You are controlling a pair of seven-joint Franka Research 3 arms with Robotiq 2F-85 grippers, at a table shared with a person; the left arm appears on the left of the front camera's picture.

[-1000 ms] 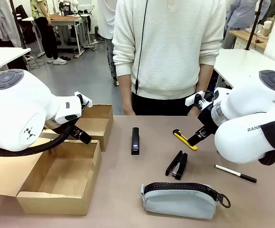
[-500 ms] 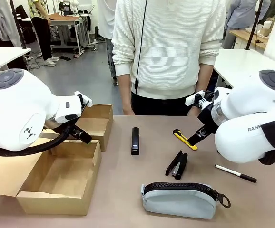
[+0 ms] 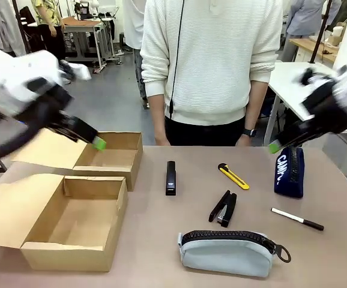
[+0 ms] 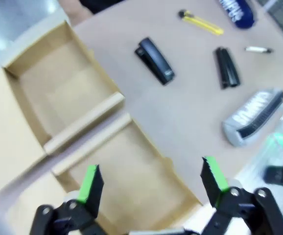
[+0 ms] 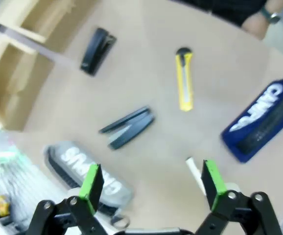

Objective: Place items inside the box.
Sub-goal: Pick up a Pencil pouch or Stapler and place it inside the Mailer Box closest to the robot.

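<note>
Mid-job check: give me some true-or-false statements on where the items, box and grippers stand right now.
1. The grey pouch lies inside the larger box. False: it lies on the table, right of the box.
2. The left gripper and right gripper are both open and empty. True.
3. The larger box holds nothing. True.
4. The yellow utility knife is held by the right gripper. False: it lies on the table.
5. The splayed black stapler lies on the table beyond the pouch. True.
</note>
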